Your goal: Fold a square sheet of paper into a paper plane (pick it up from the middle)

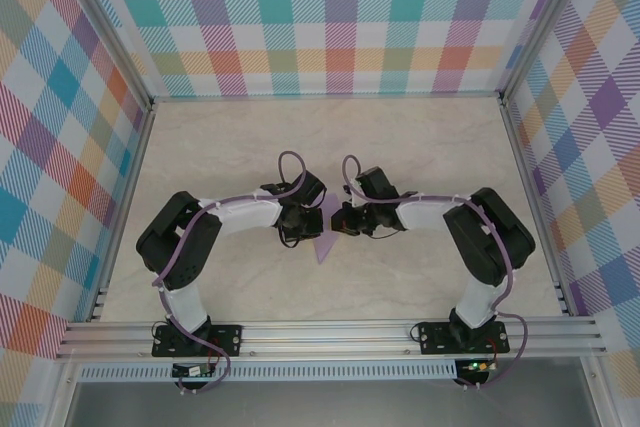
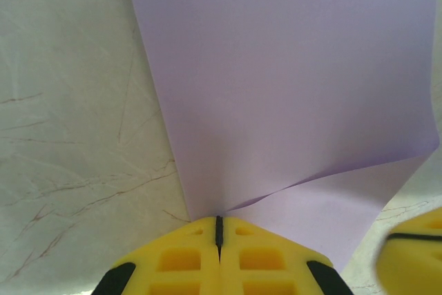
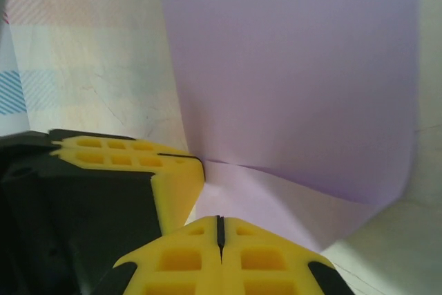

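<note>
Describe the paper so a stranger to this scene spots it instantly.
On the marbled table, look centre, where the arms meet. The paper is the lavender piece between the left end effector and right end effector; unlike the purple cables, it is flat and pointed.

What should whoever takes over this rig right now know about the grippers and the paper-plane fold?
Left gripper: jaws shut, pinching the lavender paper.
Right gripper: jaws shut but empty, over the same paper, close beside the left.
Paper: at the middle of the table, bent over itself in a soft curl, no sharp crease visible.
Done: paper gripped by the left gripper only, a fold started.
Left: press the crease, then the remaining folds; the plane is not finished.
</note>
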You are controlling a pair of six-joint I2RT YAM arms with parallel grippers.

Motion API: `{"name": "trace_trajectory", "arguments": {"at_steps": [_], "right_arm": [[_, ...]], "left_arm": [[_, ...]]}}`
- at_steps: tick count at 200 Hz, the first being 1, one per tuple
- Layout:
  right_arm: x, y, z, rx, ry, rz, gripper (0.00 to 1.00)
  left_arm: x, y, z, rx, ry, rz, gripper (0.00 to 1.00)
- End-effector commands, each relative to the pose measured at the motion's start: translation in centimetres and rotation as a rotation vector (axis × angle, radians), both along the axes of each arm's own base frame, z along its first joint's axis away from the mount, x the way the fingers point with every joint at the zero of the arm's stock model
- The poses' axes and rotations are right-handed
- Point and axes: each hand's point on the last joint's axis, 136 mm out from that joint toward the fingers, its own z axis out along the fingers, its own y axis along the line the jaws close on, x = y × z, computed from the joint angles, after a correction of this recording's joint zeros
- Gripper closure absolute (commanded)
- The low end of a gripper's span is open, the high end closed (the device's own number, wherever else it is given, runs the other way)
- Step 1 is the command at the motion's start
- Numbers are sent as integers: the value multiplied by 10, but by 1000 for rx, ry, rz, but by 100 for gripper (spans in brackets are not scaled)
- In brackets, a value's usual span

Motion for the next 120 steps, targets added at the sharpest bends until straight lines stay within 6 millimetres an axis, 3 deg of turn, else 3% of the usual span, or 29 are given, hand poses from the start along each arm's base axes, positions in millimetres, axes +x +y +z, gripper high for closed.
{"name": "trace_trajectory", "arguments": {"at_steps": [1, 36, 69, 95, 120], "right_arm": [[5, 7, -3, 8, 2, 22, 100], [15, -10, -24, -94, 29, -33, 100], [32, -45, -37, -163, 45, -147, 100], [47, -66, -26, -208, 2, -213, 100], [47, -58, -3, -151, -35, -198, 100]], "left_arm": [[-49, 65, -53, 299, 185, 1, 100], [-51, 68, -54, 312, 191, 1, 100], [-54, 70, -56, 317, 195, 1, 100], [-54, 70, -56, 312, 194, 1, 100], [-52, 68, -55, 306, 187, 0, 100]]}}
